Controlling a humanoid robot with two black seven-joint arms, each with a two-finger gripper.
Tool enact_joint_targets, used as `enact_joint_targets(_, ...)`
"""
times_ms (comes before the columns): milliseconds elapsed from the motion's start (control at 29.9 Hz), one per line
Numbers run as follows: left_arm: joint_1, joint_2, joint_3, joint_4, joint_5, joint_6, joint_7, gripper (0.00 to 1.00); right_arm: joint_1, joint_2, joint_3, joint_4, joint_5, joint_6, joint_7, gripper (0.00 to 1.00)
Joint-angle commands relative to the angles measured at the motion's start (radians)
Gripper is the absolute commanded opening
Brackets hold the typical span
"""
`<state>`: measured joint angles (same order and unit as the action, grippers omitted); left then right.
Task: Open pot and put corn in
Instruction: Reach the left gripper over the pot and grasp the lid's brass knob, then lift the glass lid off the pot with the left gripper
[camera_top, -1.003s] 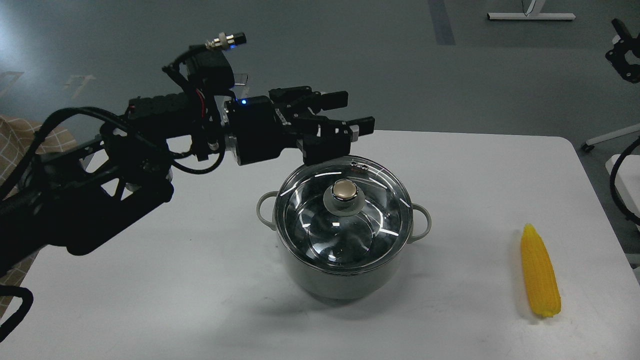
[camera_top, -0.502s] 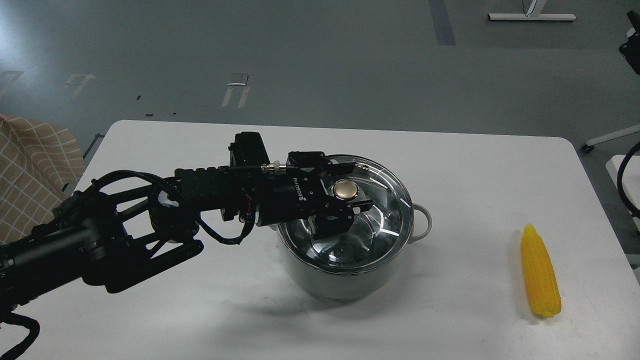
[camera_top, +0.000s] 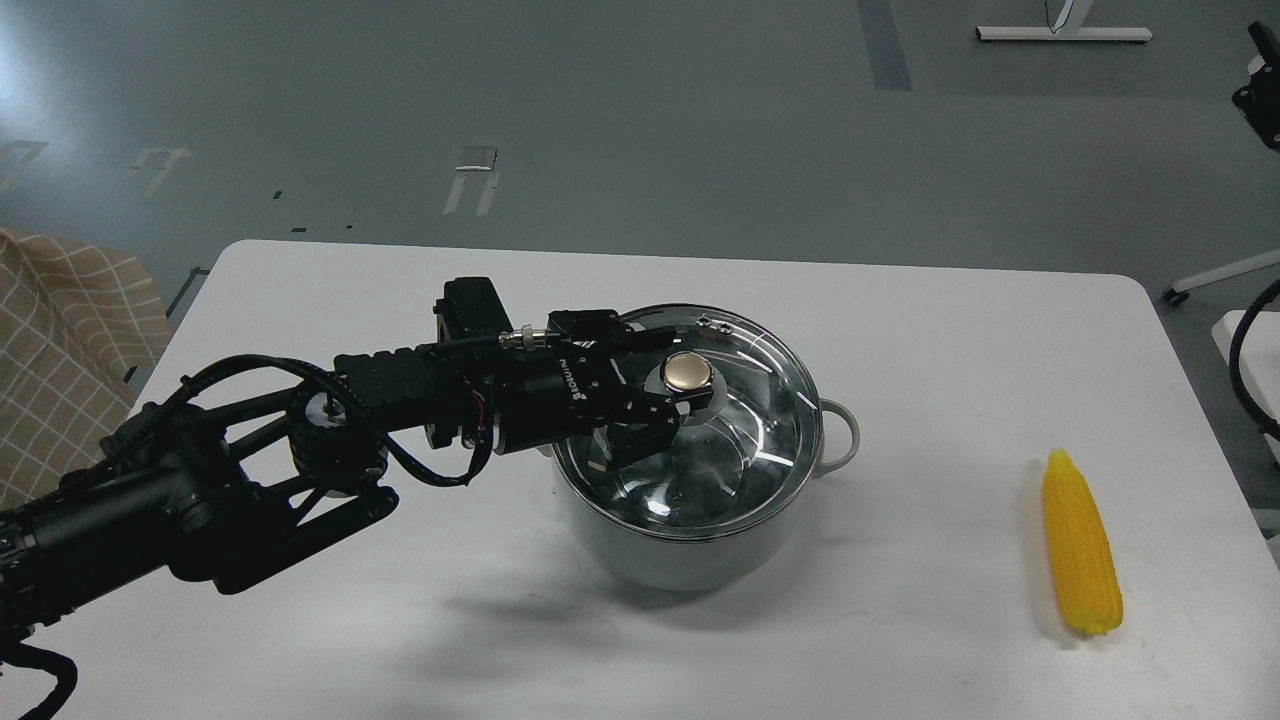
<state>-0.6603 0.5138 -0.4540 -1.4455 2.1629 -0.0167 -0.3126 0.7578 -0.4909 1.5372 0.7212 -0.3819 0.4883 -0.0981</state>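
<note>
The pale grey-green pot (camera_top: 690, 545) stands mid-table with its flat glass lid (camera_top: 740, 450) on it. My left gripper (camera_top: 682, 371) reaches in from the left, low over the lid. Its two fingers sit on either side of the gold knob (camera_top: 688, 372) and look closed on the knob's stem. The pot's right loop handle (camera_top: 842, 436) shows; the left one is hidden behind my gripper. The yellow corn (camera_top: 1078, 545) lies on the table far to the right, pointed end away from me. A small dark part of my right gripper (camera_top: 1263, 88) shows at the top right edge, fingers not distinguishable.
The white table (camera_top: 400, 620) has rounded corners, and its right edge runs just past the corn. A checked cloth (camera_top: 60, 340) lies off the table's left side. Black cable of my right arm (camera_top: 1245, 370) hangs at the right edge.
My left gripper came down from above the pot's far rim to the lid knob, then drew back slightly and closed around it. The pot shifted a little. The corn has not moved.
</note>
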Motion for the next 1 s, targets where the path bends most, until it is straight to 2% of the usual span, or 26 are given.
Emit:
enact_joint_targets(0,0.001,0.0,-0.002,-0.001,0.002,0.009,-0.002,0.54,0.0,-0.001,0.0,0.0,0.0,0.0,0.0,1.0)
enact_joint_targets(100,0.001,0.0,-0.002,-0.003,0.002,0.011,-0.002,0.42,0.0,-0.001,0.0,0.0,0.0,0.0,0.0,1.0)
enact_joint_targets(267,0.001,0.011,-0.002,-0.021,0.0,0.029,-0.005,0.29,-0.005,-0.001,-0.002,0.0,0.0,0.0,0.0,1.0)
enact_joint_targets(401,0.001,0.037,-0.015,-0.082,-0.009,0.03,-0.031,0.28,-0.006,-0.001,-0.002,-0.002,0.0,0.0,0.0,1.0)
enact_joint_targets(502,-0.001,0.077,-0.048,-0.137,-0.011,0.026,-0.033,0.28,-0.008,-0.001,-0.002,-0.002,0.0,0.0,0.0,1.0)
enact_joint_targets(635,0.001,0.199,-0.103,-0.2,-0.024,0.029,-0.042,0.28,-0.011,-0.001,-0.002,-0.003,0.0,0.0,0.0,1.0)
enact_joint_targets(702,0.001,0.291,-0.112,-0.216,-0.054,0.043,-0.069,0.28,-0.014,-0.001,-0.002,-0.003,0.0,0.0,0.0,1.0)
enact_joint_targets(769,0.024,0.42,-0.111,-0.217,-0.112,0.111,-0.111,0.28,-0.021,-0.001,-0.002,-0.003,0.0,0.0,0.0,1.0)
enact_joint_targets(836,0.051,0.501,-0.109,-0.213,-0.156,0.168,-0.12,0.28,-0.024,-0.001,-0.002,-0.003,0.0,0.0,0.0,1.0)
enact_joint_targets(970,0.116,0.591,-0.097,-0.164,-0.235,0.228,-0.126,0.28,-0.026,-0.001,-0.002,-0.003,0.0,0.0,0.0,1.0)
